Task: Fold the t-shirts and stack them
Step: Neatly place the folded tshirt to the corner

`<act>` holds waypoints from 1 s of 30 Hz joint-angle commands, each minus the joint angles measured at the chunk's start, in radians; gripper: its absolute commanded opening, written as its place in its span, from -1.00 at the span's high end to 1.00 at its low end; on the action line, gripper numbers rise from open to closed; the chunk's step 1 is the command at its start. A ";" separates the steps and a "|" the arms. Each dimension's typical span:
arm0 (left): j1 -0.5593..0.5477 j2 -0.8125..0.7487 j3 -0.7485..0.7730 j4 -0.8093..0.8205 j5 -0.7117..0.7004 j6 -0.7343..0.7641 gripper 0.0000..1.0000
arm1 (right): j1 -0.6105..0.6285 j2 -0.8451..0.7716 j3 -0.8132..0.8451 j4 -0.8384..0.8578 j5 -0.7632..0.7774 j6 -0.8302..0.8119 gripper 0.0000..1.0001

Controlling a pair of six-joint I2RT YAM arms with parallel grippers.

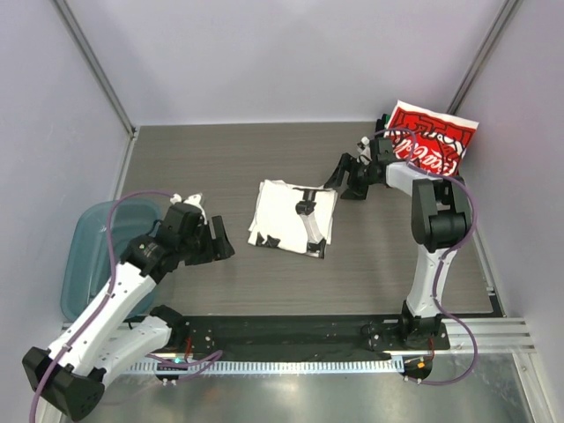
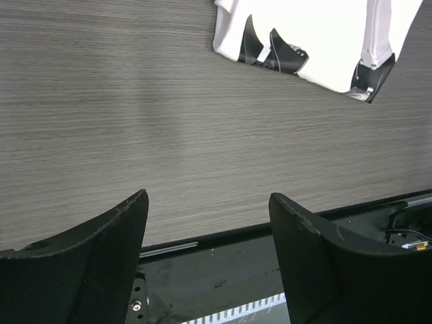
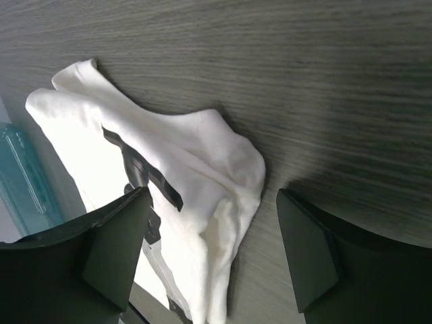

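A white t-shirt (image 1: 292,218) with black markings lies folded in the middle of the table. It also shows in the left wrist view (image 2: 317,40) and in the right wrist view (image 3: 182,182). A folded red t-shirt with white script (image 1: 432,141) lies at the back right. My left gripper (image 1: 216,240) is open and empty, to the left of the white shirt. My right gripper (image 1: 344,183) is open and empty, just off the white shirt's right edge, between it and the red shirt.
A teal translucent bin (image 1: 92,256) stands at the left edge, partly under the left arm. A black rail (image 1: 291,330) runs along the table's near edge. Grey walls close in the back and sides.
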 commanded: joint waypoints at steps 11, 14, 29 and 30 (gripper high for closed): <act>0.007 -0.039 0.034 -0.032 -0.026 0.022 -0.46 | 0.010 0.108 -0.135 0.179 -0.084 -0.005 0.24; 0.006 -0.050 0.033 -0.029 -0.030 0.020 -0.46 | 0.010 0.078 -0.174 0.199 -0.095 -0.016 0.18; 0.007 -0.070 0.004 0.008 -0.040 0.011 -0.43 | -0.006 0.030 -0.230 0.254 -0.164 -0.025 -0.34; 0.007 -0.070 0.004 0.011 -0.040 0.011 -0.43 | -0.006 0.032 -0.241 0.261 -0.173 -0.030 -0.31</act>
